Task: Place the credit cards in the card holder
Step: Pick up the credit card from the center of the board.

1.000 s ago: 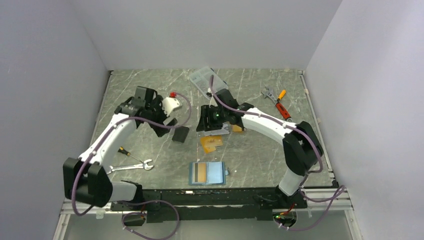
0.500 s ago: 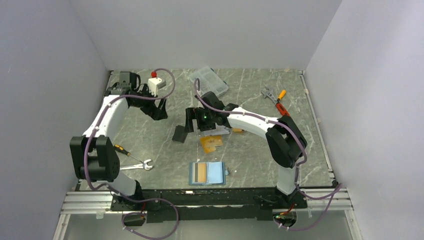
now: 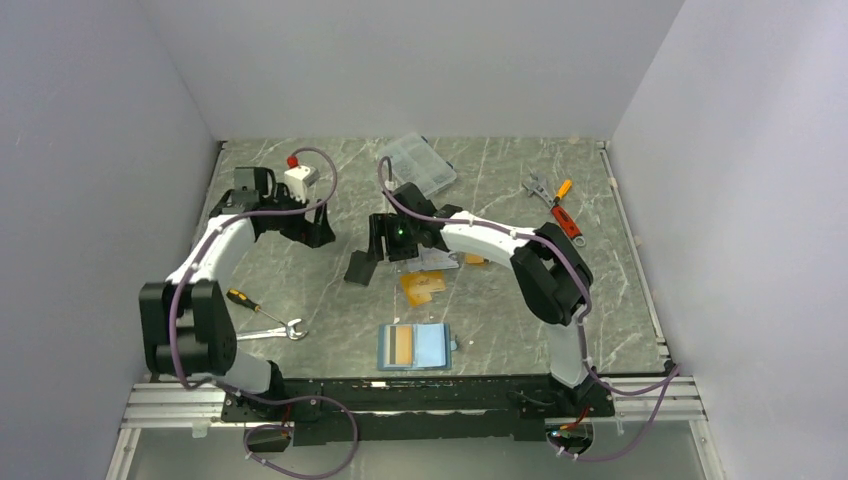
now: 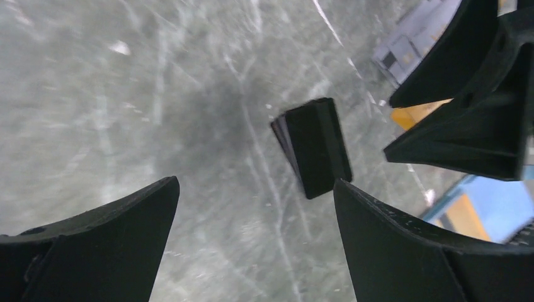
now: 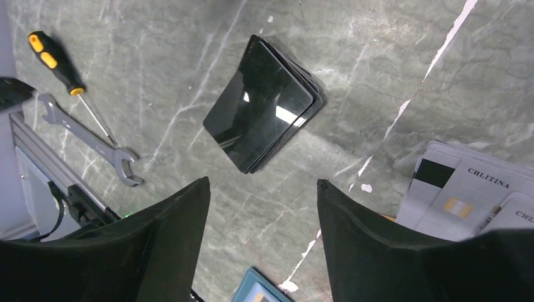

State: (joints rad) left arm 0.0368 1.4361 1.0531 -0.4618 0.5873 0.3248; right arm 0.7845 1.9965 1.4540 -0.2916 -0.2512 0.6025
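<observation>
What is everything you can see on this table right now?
card holder: one, teal-blue, open, near middle.
orange cards: at least three; loose at centre, one in holder.
silver-grey cards: several, printed, centre, by the orange ones.
black cards: several, stacked, left of centre.
clear box: one, far middle.
screwdriver: one, yellow-black handle, near left.
spanner: one, silver, beside screwdriver.
adjustable wrench: one, silver, far right.
orange-handled tools: two, beside it.
table: one, grey marble.
left hand: black, open, empty, far left.
right hand: black, open, empty, above centre.
</observation>
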